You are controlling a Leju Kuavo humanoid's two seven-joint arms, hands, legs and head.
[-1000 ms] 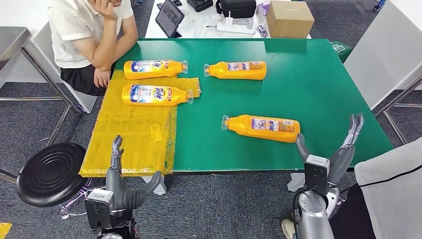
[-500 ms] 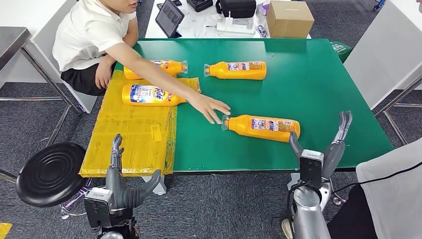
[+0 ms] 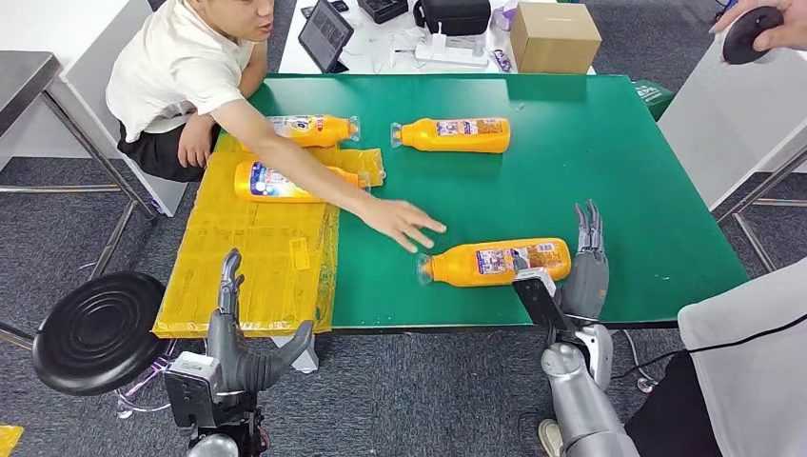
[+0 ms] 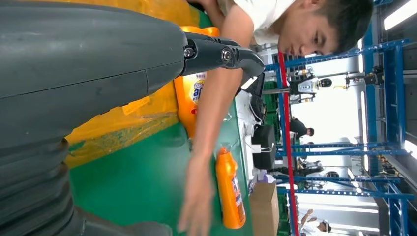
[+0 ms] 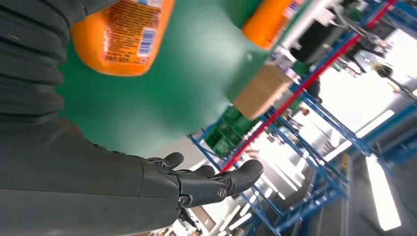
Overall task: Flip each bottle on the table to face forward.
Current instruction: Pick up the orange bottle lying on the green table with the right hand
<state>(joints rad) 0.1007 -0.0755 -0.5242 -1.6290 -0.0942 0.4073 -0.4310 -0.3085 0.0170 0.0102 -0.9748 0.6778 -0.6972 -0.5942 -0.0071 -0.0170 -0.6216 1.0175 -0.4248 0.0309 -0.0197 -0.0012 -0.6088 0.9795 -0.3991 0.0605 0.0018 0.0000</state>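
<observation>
The head view looks steeply down on the table toward 12 o'clock, while both wrist views skim it sideways from close behind each hand, sharing its green top.

Count of things on and around the green table

Four orange detergent bottles lie on their sides: one nearest, one far, two on the left. One yellow plastic sheet, one cardboard box, one tablet, one black bag, one black stool, one seated person.
</observation>
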